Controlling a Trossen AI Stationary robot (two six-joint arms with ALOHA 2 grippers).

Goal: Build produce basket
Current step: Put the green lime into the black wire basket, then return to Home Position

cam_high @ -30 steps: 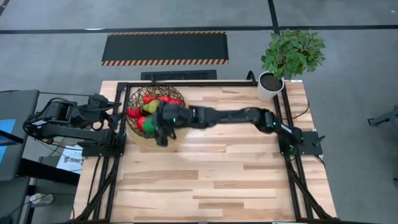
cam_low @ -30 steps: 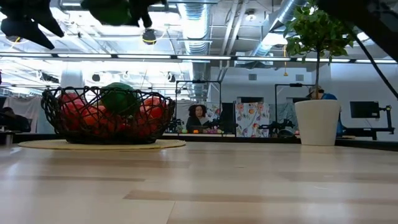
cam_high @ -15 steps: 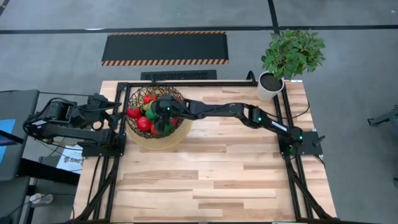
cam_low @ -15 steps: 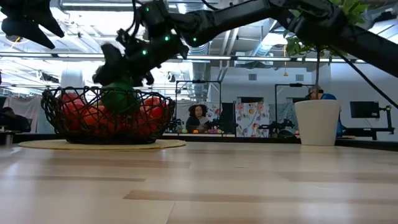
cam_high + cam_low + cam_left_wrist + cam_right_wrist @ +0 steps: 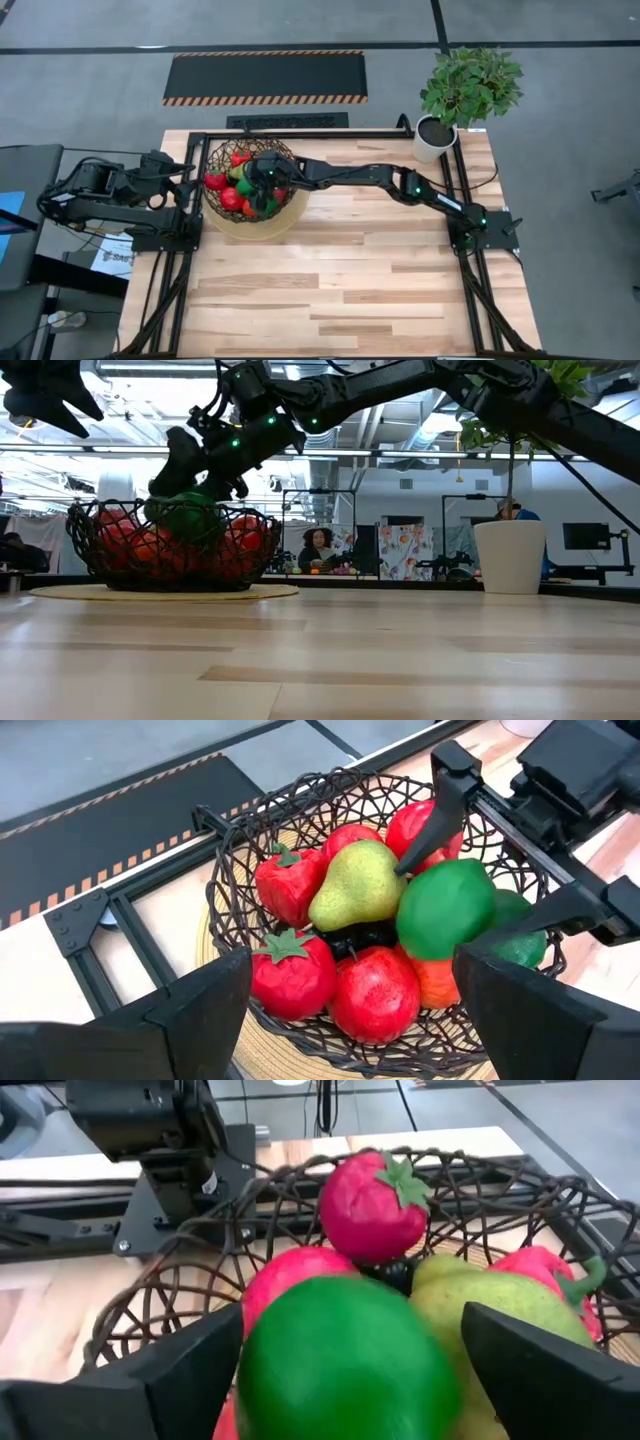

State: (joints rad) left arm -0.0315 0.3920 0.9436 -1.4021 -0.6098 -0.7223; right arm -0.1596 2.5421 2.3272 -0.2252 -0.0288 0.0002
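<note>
Bare worktop [image 5: 350, 290] is lying open beside the basket [image 5: 222, 208]; right tool [image 5: 500, 880], fingers spread, is straddling a green fruit [image 5: 445, 908] atop the produce [image 5: 340, 950].

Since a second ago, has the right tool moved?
Yes. The right tool shifted up-picture from the basket's near rim to over its middle, fingers spread around the green fruit.

Robotics lab in an open-plan industrial hall: exposed ceiling ducts [image 5: 320, 405] running overhead, a person [image 5: 318, 548] sitting at 12 o'clock among monitors [image 5: 585, 537], hazard-striped floor mat [image 5: 265, 77] lying beyond the table [image 5: 340, 290].
</note>
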